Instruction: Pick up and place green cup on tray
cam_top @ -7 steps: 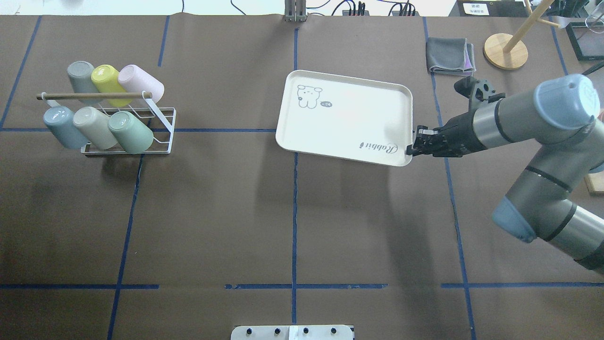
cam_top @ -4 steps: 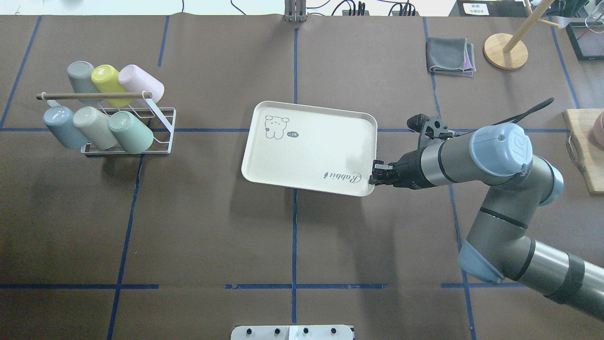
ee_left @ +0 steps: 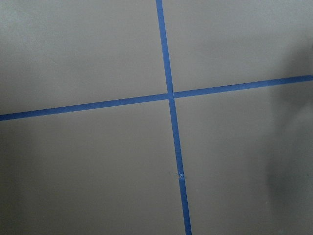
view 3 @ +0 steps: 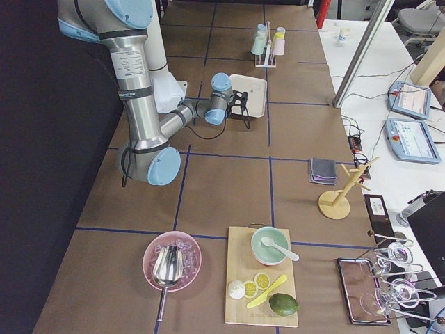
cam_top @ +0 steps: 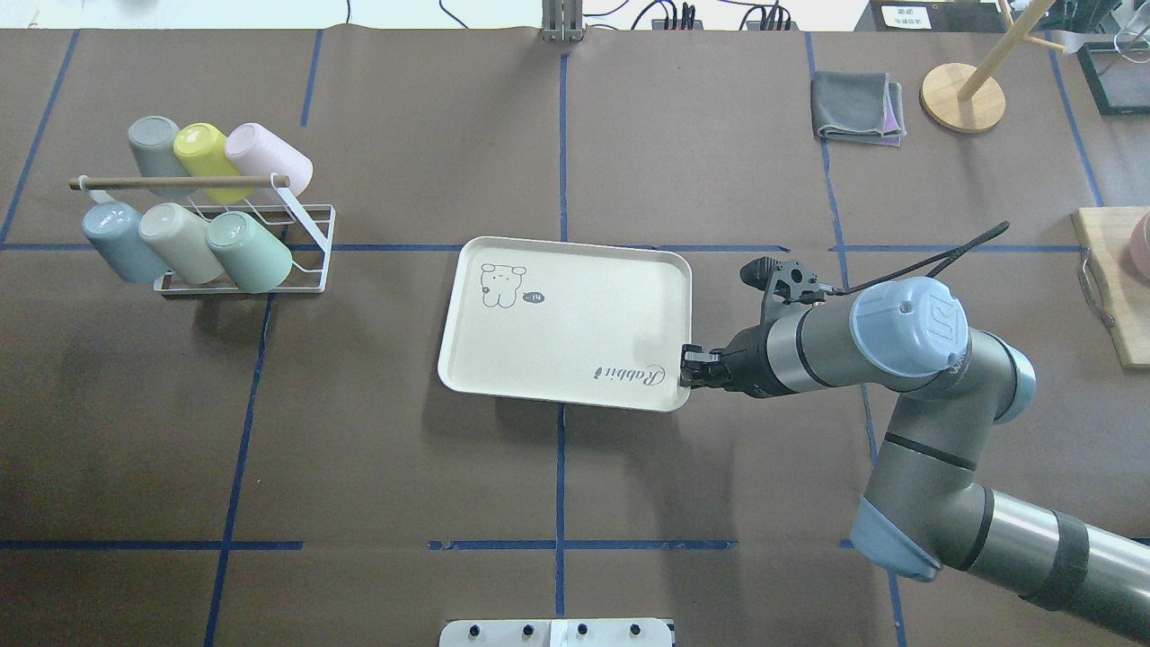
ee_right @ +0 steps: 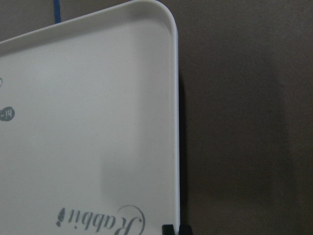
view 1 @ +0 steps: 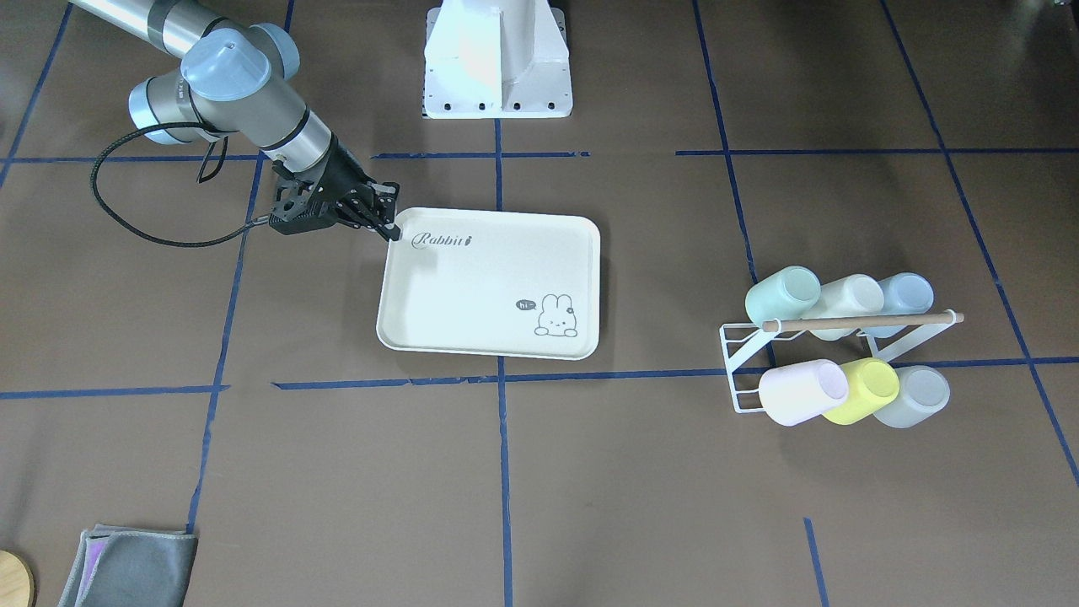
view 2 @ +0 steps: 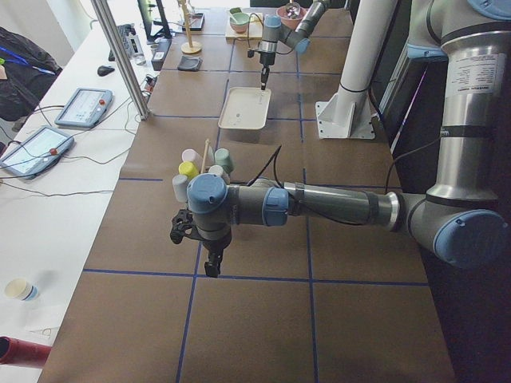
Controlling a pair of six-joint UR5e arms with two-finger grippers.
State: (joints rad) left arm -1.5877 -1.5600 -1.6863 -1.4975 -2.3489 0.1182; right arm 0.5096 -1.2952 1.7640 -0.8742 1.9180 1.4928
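The green cup lies tilted on the white wire rack, in the near row on the side toward the tray; it also shows in the front view. The cream tray with the bunny print is at the table's middle. My right gripper is shut on the tray's rim at the corner by the "Rabbit" script, as the front view and right wrist view show. My left gripper shows only in the left side view, over bare table; it is empty, but I cannot tell whether it is open or shut.
Several other pastel cups, among them a yellow cup and a blue cup, share the rack. A folded grey cloth and a wooden stand are at the far right. A cutting board is at the right edge.
My right gripper has moved the tray left and toward the robot's side, from the far right of the middle to the table's centre. The cups and rack have not moved.
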